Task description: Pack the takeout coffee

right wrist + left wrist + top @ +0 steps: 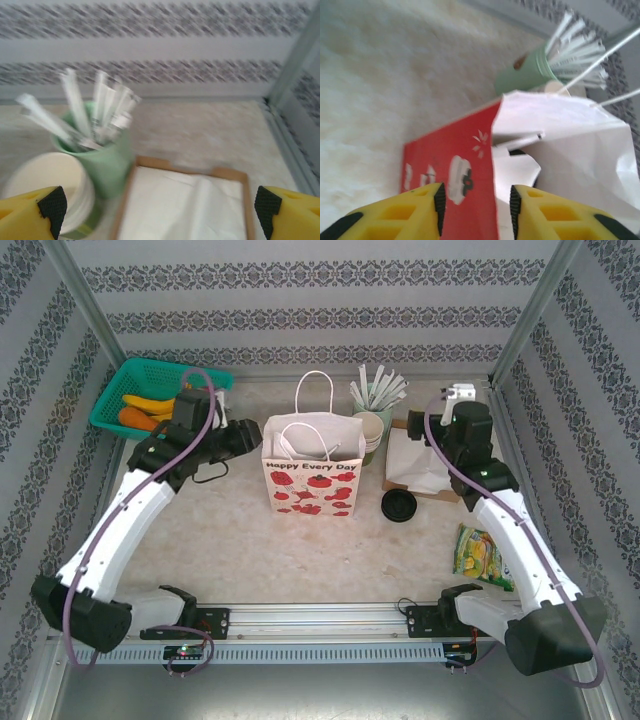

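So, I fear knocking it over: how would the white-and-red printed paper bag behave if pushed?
Probably light and tippy: the white-and-red printed paper bag stands upright and open-topped. Its thin walls likely buckle, as the rim looks creased. It may slide on the smooth table.

Bag (313, 475) mid-table; basket (160, 370) behind-left; straw cup (112, 165) behind-right; napkins (415, 460) right of that.

Paper bag (312, 472) mouth open above — handles (315, 373) and straw cup (525, 75) crowd it.
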